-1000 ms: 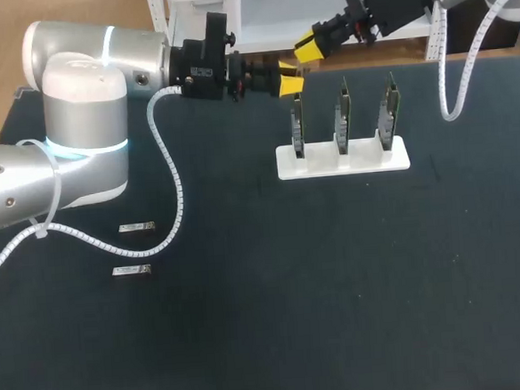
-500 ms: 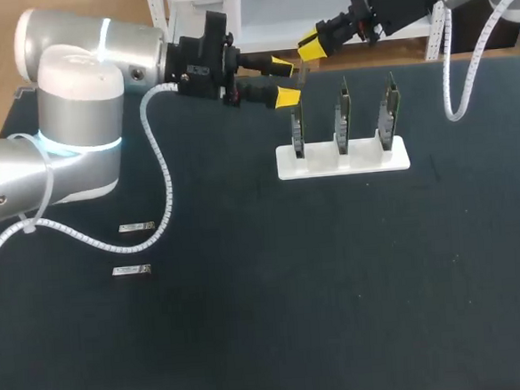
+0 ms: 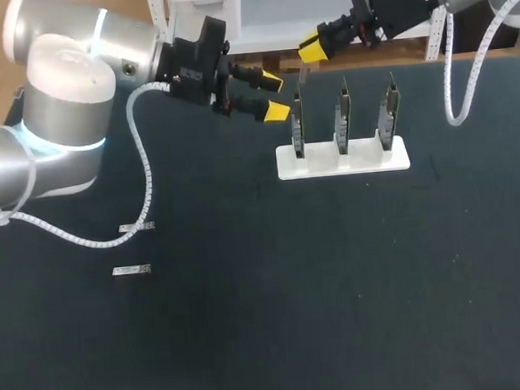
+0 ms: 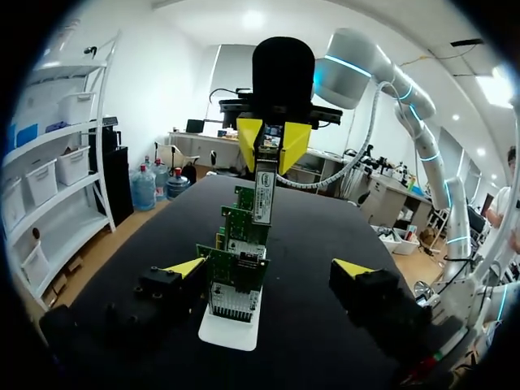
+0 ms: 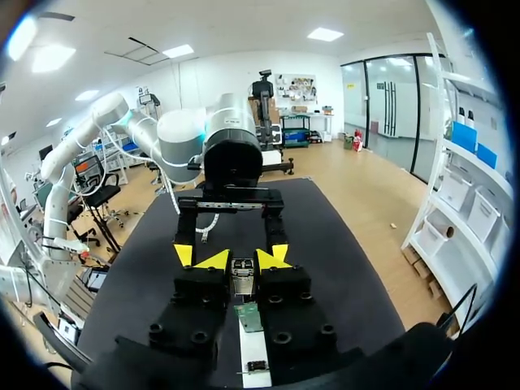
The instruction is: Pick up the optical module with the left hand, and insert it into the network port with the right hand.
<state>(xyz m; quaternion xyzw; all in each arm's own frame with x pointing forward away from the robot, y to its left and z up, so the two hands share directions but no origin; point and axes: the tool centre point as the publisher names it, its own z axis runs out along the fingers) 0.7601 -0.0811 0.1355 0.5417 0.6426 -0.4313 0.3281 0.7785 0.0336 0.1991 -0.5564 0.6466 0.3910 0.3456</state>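
The optical module (image 4: 264, 185), a slim metal bar, hangs from my right gripper (image 3: 309, 49), which is shut on its top end; the right wrist view shows the module (image 5: 243, 276) clamped between the yellow tips. It hovers just above the leftmost of three upright network cards (image 3: 298, 121) standing in a white holder (image 3: 365, 163). My left gripper (image 3: 273, 94) is open, just left of the module and the first card, with nothing between its fingers. In the left wrist view its tips straddle the row of cards (image 4: 236, 272) without touching them.
Two more optical modules lie flat on the black mat at the left, one (image 3: 135, 227) above the other (image 3: 131, 271). My left arm's white cable loops over the mat near them. The other cards (image 3: 344, 113) (image 3: 388, 107) stand to the right in the holder.
My left gripper opened, let go of the module and drew back to the left. The module stays in the right gripper, which has hardly moved.
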